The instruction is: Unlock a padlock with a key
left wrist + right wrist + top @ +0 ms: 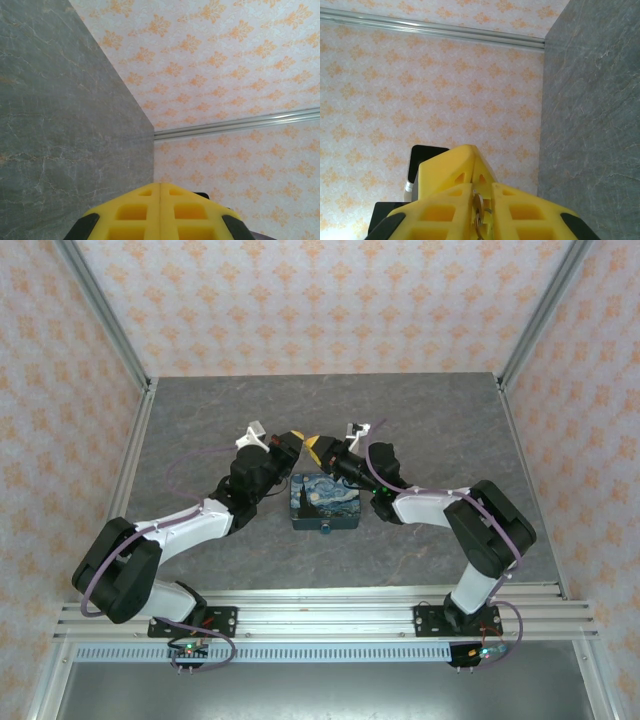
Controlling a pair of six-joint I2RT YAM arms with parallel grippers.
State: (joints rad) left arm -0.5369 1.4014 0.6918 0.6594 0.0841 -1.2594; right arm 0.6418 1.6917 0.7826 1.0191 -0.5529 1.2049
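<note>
Patterned booth around a grey stone-look table

Pale wallpaper printed with orange ornaments covers the back wall and both side walls. Slanting aluminium posts mark the corners where the walls meet. The table top is dark grey with faint pale veining, like marble. Silver aluminium rails run across its near edge, with a perforated strip just in front of them. The light is soft and even, and shadows on the table are faint.

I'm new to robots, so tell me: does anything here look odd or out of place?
Slightly: a small metal piece, likely the key, sits pinched between the left fingers, aimed at the wall, not the padlock.
</note>
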